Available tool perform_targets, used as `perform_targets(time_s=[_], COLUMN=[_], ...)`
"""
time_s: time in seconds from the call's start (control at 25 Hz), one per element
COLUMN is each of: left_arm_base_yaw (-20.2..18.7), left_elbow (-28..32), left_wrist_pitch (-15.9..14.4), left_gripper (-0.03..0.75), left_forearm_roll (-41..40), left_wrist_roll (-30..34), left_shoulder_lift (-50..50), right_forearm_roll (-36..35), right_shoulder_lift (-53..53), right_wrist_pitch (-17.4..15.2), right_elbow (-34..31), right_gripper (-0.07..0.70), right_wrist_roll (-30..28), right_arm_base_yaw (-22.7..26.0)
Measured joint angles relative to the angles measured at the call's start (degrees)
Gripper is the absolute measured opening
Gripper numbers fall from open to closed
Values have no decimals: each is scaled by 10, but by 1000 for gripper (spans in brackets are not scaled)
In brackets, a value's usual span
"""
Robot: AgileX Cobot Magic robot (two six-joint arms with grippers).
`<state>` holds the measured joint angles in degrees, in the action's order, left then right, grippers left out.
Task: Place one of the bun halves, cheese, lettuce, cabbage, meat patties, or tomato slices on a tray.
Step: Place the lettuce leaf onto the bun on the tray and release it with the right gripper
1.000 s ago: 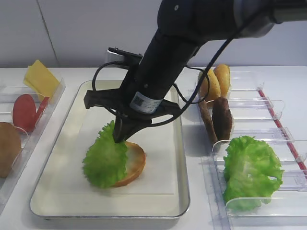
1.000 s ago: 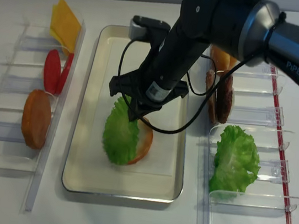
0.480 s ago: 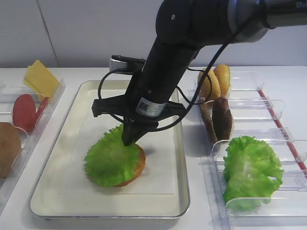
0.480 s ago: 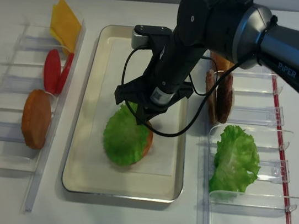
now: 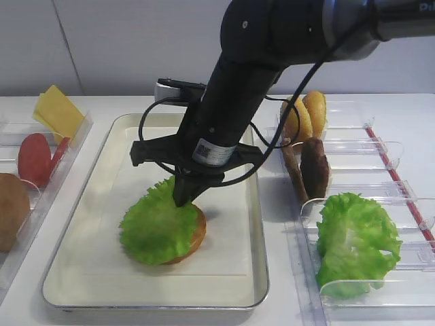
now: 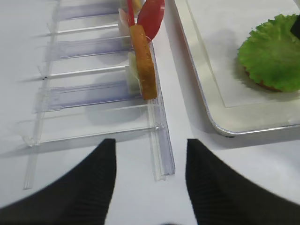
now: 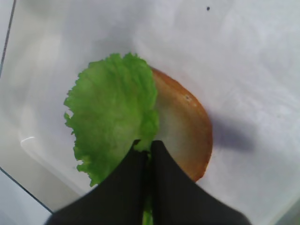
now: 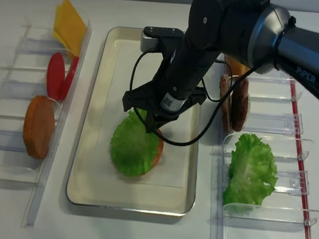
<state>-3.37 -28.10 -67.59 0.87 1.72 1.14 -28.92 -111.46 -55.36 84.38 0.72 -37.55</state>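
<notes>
A ruffled green lettuce [image 5: 156, 227] leaf lies flat over a bun half [image 5: 196, 236] on the cream tray [image 5: 231, 272]. My right gripper [image 5: 182, 198] points down at the leaf's far edge and is shut on it. The right wrist view shows the lettuce [image 7: 112, 108] pinched between the black fingertips of the right gripper [image 7: 149, 144], with the bun half [image 7: 183, 126] bare to the right. From above, the lettuce [image 8: 133, 148] covers most of the bun. My left gripper [image 6: 150, 143] hovers open over the white table, holding nothing, left of the tray [image 6: 206, 93].
Clear bins on the left hold cheese [image 5: 58, 112], tomato slices [image 5: 34, 157] and a bun half [image 5: 12, 210]. Bins on the right hold bun halves [image 5: 306, 115], meat patties [image 5: 314, 166] and a bunched clump of green leaves [image 5: 353, 241]. The right arm's cable loops above the tray.
A second ago the lettuce hung tilted against the bun's side; the right gripper shifted right and laid it flat over the bun. Nothing visible has moved in the last half second.
</notes>
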Motion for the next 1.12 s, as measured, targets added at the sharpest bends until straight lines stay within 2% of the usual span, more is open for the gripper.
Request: perform_targets(time_s=[0.6,0.72,0.84,0.92,1.0,1.12], left_arm_base_yaw=[0,0,0,0,0,0], left_elbow=[0,0,0,0,0,0], left_wrist_pitch=[0,0,0,0,0,0], left_gripper=[323,323,323,323,323,323], left_forearm_roll=[0,0,0,0,0,0], left_wrist_roll=[0,0,0,0,0,0], left_shoulder_lift=[0,0,0,0,0,0], right_forearm_roll=[13,25,51,72,92,112], right_shoulder_lift=[-15,-18,-18,-18,-18,-18], right_wrist_pitch=[0,-1,-8,-30,-58,-110], right_elbow=[0,0,2,16,40,88], right_gripper=[44,146,328,447,505,525], right_wrist_roll=[2,2,3,3,3,8], right_arm_base_yaw=[0,0,0,0,0,0])
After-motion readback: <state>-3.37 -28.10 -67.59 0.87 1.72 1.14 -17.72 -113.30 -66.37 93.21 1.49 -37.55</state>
